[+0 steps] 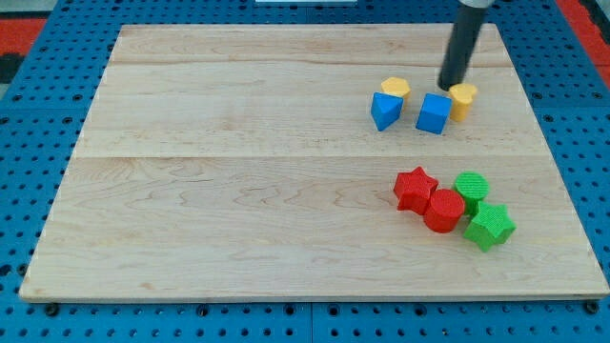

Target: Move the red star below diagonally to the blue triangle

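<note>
The red star (415, 188) lies on the wooden board (238, 171) at the lower right, touching a red cylinder (444, 211). The blue triangle (385, 110) stands at the upper right, well above the star and a little to its left. My tip (448, 88) is the lower end of the dark rod at the view's top right. It sits just behind a blue cube (434, 113) and a yellow block (463, 100), to the right of the blue triangle and far above the red star.
A yellow block (395, 90) touches the blue triangle's top. A green cylinder (471, 189) and a green star (490, 225) cluster to the right of the red cylinder. Blue pegboard surrounds the board.
</note>
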### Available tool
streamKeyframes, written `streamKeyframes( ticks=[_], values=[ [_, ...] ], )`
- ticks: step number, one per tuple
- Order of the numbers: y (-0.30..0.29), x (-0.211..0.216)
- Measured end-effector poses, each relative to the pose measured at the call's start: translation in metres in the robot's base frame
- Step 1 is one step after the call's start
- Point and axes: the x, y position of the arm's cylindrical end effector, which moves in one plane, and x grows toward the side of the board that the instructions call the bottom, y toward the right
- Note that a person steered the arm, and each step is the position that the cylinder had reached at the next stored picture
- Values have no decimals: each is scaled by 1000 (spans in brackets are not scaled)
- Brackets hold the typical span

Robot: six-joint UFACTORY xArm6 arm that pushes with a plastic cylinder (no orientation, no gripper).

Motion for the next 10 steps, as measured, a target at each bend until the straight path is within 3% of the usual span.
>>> streamKeyframes(
  ticks=[2,3,4,5,6,7,9,10],
  values=[
    [36,43],
    [80,139],
    [100,207],
    [88,248],
    [44,251],
    [35,240],
    [41,195],
    [30,152]
  ],
)
